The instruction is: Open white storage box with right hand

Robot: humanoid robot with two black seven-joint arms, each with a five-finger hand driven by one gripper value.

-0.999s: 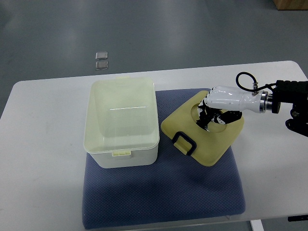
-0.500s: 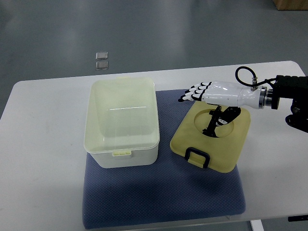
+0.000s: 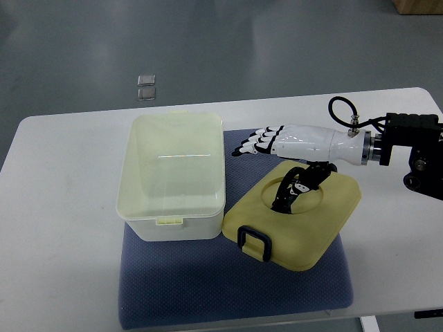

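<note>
The box (image 3: pixel 174 176) is sitting open on the mat (image 3: pixel 235 277), its lid (image 3: pixel 294 221) tilted up beside it. The right robot hand (image 3: pixel 266 140) is hovering with fingers straight, the lid still caught at its thumb side; opening looks done.

A white table with rounded corners (image 3: pixel 62 207) stands on a smooth grey floor (image 3: pixel 277 41) that shows soft, diffuse reflections of light. Two small, pale square plates (image 3: pixel 146 86) lie on the floor beyond the table's far edge. A brown object (image 3: pixel 419 5) shows at the top right corner.
</note>
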